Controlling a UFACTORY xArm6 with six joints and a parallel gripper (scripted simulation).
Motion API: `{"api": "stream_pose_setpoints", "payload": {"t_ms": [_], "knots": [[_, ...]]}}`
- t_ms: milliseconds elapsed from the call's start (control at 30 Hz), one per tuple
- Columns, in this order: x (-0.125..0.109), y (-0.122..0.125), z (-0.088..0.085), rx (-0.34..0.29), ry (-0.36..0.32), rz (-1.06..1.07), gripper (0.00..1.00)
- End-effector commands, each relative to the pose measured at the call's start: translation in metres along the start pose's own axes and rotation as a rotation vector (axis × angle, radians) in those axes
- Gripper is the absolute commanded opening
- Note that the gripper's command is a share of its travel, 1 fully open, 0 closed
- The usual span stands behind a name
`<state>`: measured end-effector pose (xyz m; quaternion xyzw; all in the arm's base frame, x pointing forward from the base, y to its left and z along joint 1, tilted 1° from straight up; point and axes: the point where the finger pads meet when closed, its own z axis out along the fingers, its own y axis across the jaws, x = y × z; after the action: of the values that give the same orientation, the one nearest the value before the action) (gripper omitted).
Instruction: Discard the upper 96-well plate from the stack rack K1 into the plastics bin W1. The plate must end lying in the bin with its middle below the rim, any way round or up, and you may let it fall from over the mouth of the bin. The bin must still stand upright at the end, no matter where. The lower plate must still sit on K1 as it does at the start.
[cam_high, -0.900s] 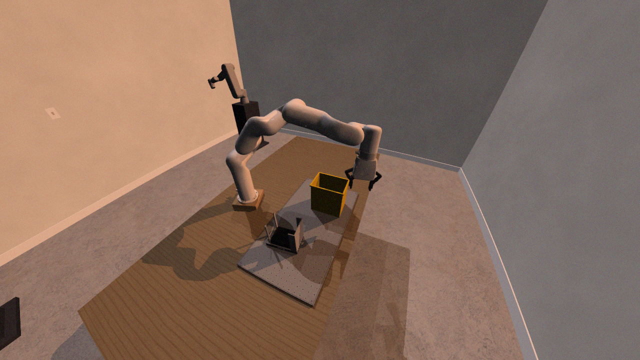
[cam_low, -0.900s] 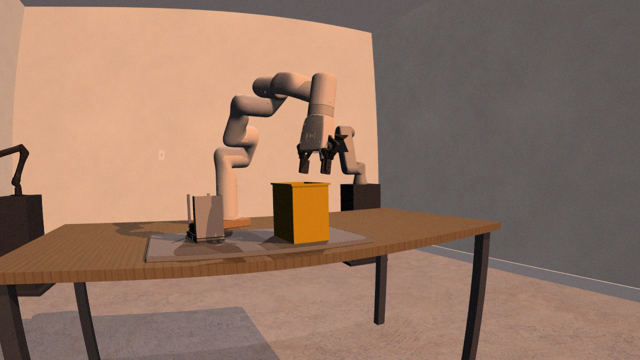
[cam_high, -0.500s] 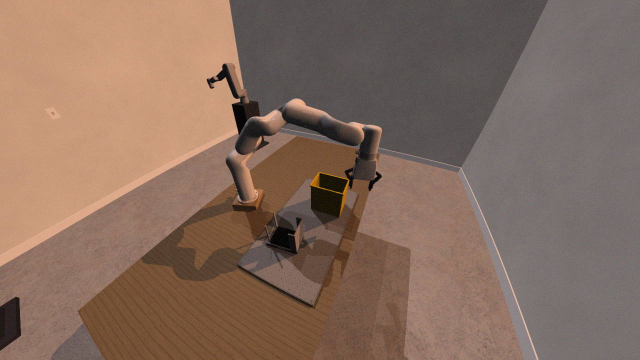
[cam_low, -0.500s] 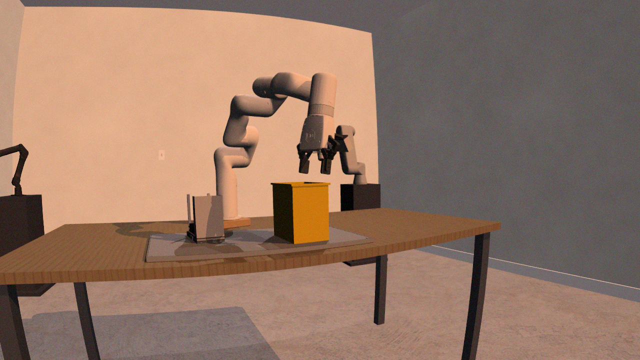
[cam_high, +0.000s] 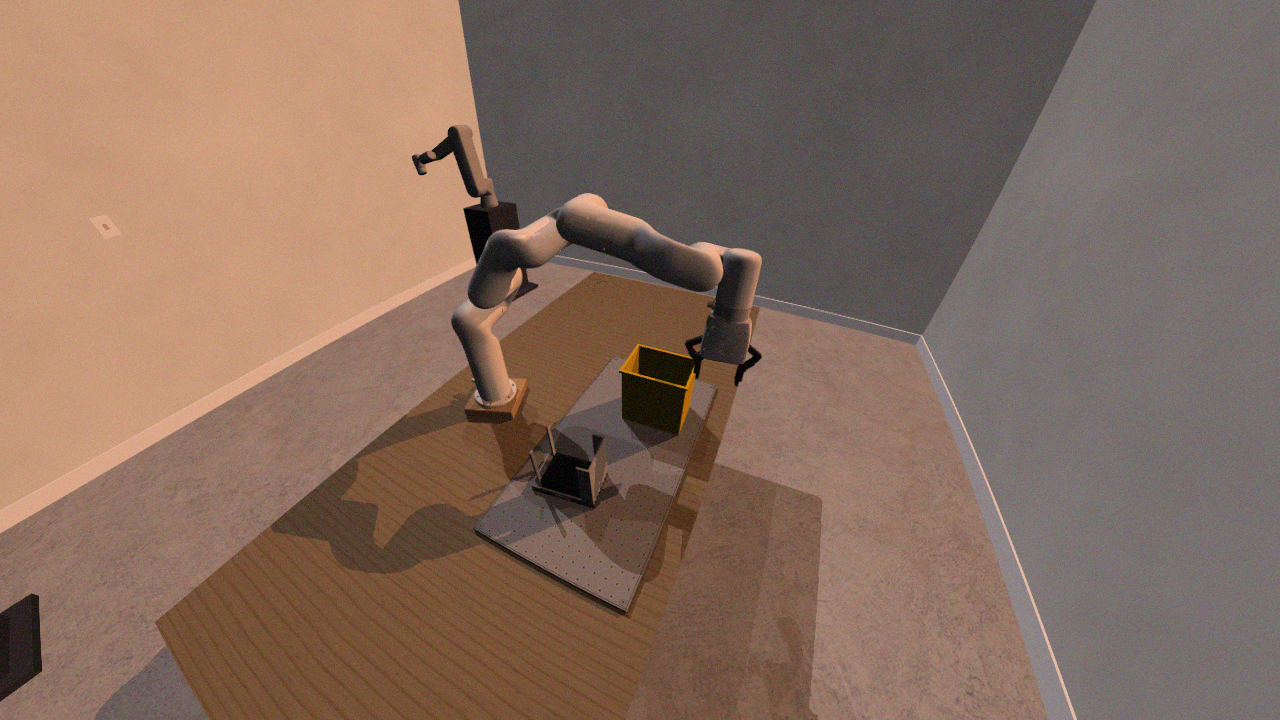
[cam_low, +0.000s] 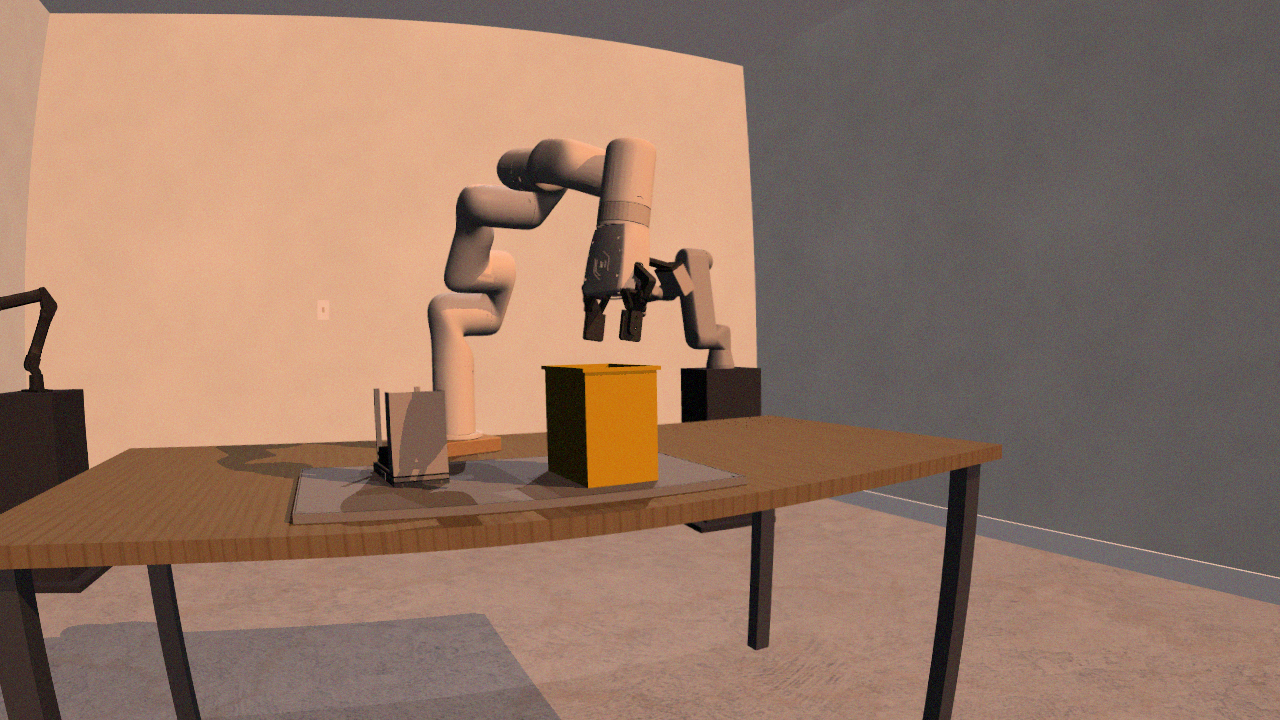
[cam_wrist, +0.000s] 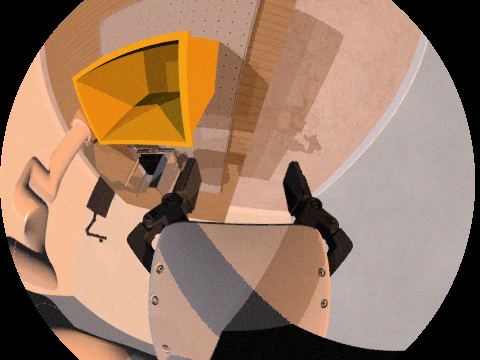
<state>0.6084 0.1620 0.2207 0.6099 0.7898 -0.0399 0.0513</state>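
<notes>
The yellow plastics bin W1 (cam_high: 657, 386) stands upright on the grey perforated mat (cam_high: 597, 483). It also shows in the exterior view (cam_low: 601, 422) and in the wrist view (cam_wrist: 143, 90), where its inside looks yellow and bare. The stack rack K1 (cam_high: 570, 465) stands nearer the front of the mat, with a dark plate (cam_high: 565, 480) low inside it; I cannot tell how many plates it holds. My gripper (cam_high: 723, 367) (cam_low: 613, 326) is open and empty. It hangs higher than the bin's rim, just beyond the bin's far right side, with the bin up and left of its fingers.
The mat lies on a wooden table (cam_high: 429, 537), whose right edge is close under the gripper. A second small arm on a dark pedestal (cam_high: 483, 214) stands behind the table by the wall. The xArm's base (cam_high: 494, 401) is left of the mat.
</notes>
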Motion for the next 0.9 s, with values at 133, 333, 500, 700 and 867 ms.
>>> {"api": "stream_pose_setpoints", "payload": {"t_ms": [133, 333, 500, 700, 867], "knots": [[-0.034, -0.017, -0.008, -0.002, 0.014, 0.146, 1.00], [-0.049, -0.027, -0.010, 0.003, 0.023, 0.246, 1.00], [-0.065, -0.037, -0.012, 0.005, 0.025, 0.277, 1.00], [-0.084, -0.052, -0.014, 0.012, 0.036, 0.407, 1.00], [-0.094, -0.060, -0.015, 0.014, 0.039, 0.440, 1.00]]}}
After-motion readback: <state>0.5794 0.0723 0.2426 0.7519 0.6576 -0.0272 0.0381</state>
